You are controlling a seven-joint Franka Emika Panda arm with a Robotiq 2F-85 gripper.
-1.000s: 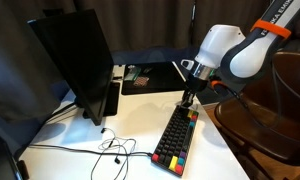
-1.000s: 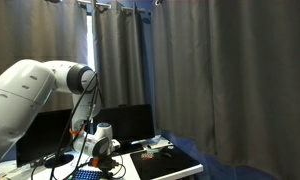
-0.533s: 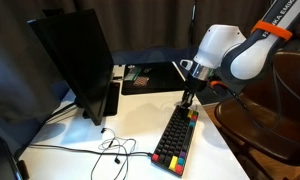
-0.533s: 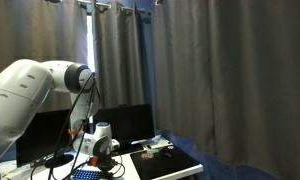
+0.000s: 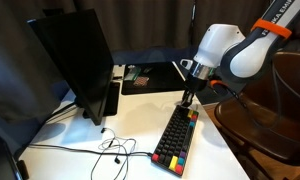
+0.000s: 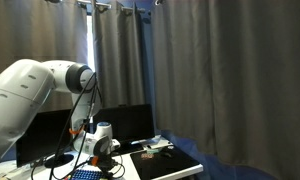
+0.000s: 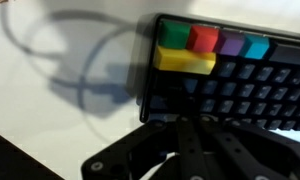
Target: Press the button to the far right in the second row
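A black keyboard point(image 5: 176, 138) with coloured keys lies on the white table point(image 5: 130, 125). My gripper point(image 5: 188, 102) points straight down onto its far end. In the wrist view the keyboard point(image 7: 240, 80) fills the upper right, with green, red, purple and blue keys and a wide yellow key point(image 7: 185, 60) at its corner. My gripper point(image 7: 190, 128) has its fingers pressed together over the dark keys below the yellow one. In an exterior view the gripper point(image 6: 95, 155) is partly hidden behind the arm, low over the table.
A black monitor point(image 5: 75, 65) stands on the table's left side, with a thin cable point(image 5: 110, 150) trailing in front of it. A dark tray with small items point(image 5: 150, 75) sits at the back. Curtains point(image 6: 210, 70) hang behind.
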